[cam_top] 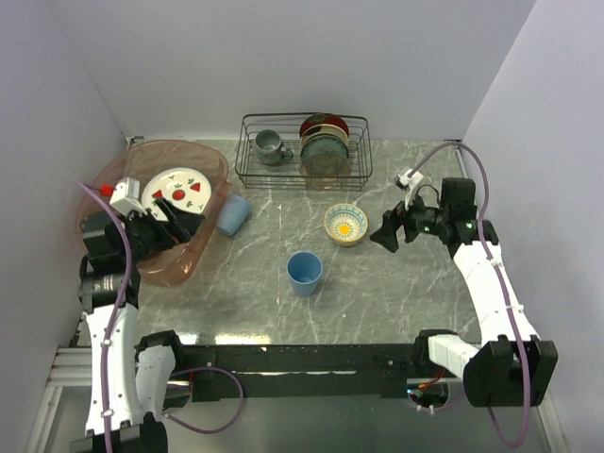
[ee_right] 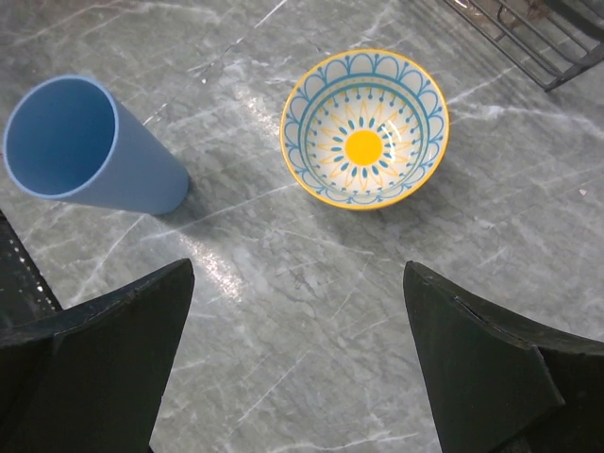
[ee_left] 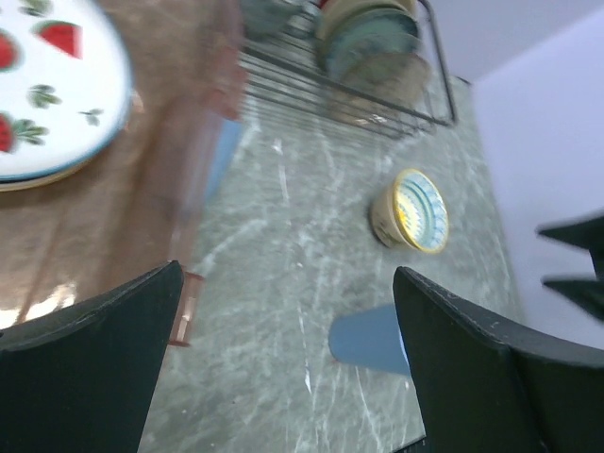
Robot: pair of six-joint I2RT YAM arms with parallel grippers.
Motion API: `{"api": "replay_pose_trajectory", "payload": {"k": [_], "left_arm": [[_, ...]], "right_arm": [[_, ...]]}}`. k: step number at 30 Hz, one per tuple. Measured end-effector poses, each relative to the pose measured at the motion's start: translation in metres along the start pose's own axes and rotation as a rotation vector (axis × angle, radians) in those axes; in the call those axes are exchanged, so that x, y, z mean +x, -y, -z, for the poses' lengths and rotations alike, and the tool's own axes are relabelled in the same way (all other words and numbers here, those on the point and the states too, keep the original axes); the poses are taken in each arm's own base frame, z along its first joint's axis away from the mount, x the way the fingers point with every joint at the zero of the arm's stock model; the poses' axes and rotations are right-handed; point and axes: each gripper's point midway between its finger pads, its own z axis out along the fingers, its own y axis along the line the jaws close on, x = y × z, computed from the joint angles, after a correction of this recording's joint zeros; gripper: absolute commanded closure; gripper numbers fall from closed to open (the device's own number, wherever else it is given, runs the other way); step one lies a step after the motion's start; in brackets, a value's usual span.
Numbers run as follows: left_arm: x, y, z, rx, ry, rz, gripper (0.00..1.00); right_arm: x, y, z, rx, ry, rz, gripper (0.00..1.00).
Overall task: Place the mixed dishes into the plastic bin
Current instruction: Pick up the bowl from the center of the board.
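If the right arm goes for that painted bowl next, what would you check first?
1. The right gripper is open and empty: ok.
2. The bowl is upright with nothing in it: ok.
3. The bowl is clear of the nearest cup: ok, they stand apart.
4. The left gripper is open and empty: ok.
5. The bin is free for a drop: not ok, the left gripper hangs over it.
6. The bowl is dry enough to grip: cannot tell.
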Motion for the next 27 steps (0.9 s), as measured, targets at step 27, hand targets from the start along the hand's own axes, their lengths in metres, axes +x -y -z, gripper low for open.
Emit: {"api": "replay_pose_trajectory", "payload": {"k": [27], "left_arm": [[0.040, 0.019, 0.009, 0.203, 0.042, -0.101, 0.01]], "right_arm": [[-0.035, 0.000, -0.092, -0.068, -0.264, -0.114, 0.10]]}}
